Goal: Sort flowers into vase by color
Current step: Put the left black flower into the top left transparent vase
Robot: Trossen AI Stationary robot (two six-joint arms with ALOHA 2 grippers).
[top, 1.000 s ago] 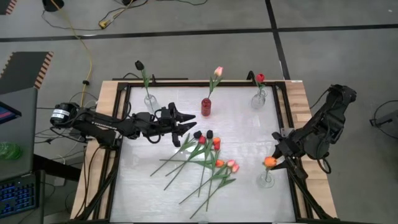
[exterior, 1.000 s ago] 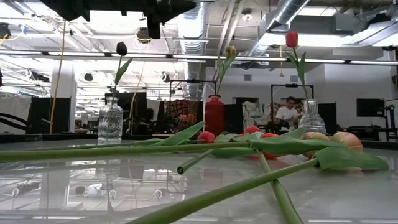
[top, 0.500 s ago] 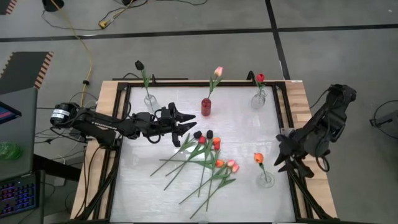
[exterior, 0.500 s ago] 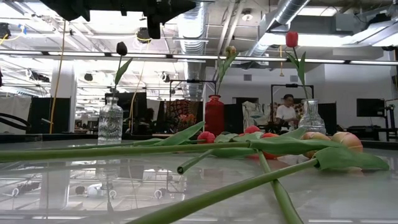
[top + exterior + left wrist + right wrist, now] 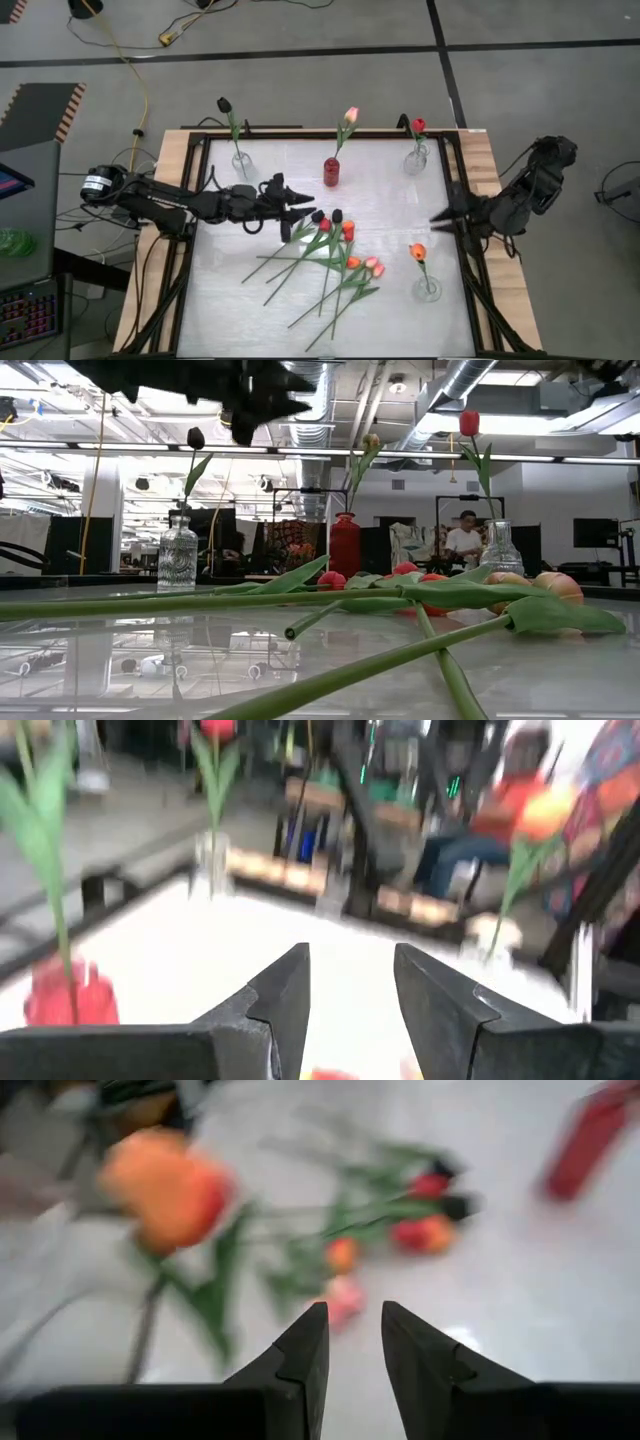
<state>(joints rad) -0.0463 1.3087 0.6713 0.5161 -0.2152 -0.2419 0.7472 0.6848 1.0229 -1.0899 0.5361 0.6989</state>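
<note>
Several tulips (image 5: 325,250) with black, red, orange and pink heads lie in a loose pile on the white table, stems toward the near left; the low view shows their stems (image 5: 400,600) flat on the top. Four vases each hold one tulip by its stem: black (image 5: 224,104) far left, pink (image 5: 350,115) in the red vase (image 5: 331,172), red (image 5: 418,125) far right, orange (image 5: 417,252) near right. My left gripper (image 5: 308,197) hovers open just left of the pile's heads. My right gripper (image 5: 436,218) stands open at the right edge, pointing left, beyond the orange tulip (image 5: 165,1185).
A black frame (image 5: 455,190) and wooden border run around the table top. The clear vase (image 5: 427,290) with the orange tulip stands close to the near right corner. Bare white table lies between the pile and the right-hand vases. A person sits in the room beyond the table (image 5: 462,538).
My right gripper has drawn away from the orange tulip's head, gone toward the table's far edge along the right side and turned to point left. The orange tulip stays standing in its vase, its head swung a little left. My left gripper has tipped down toward the pile.
</note>
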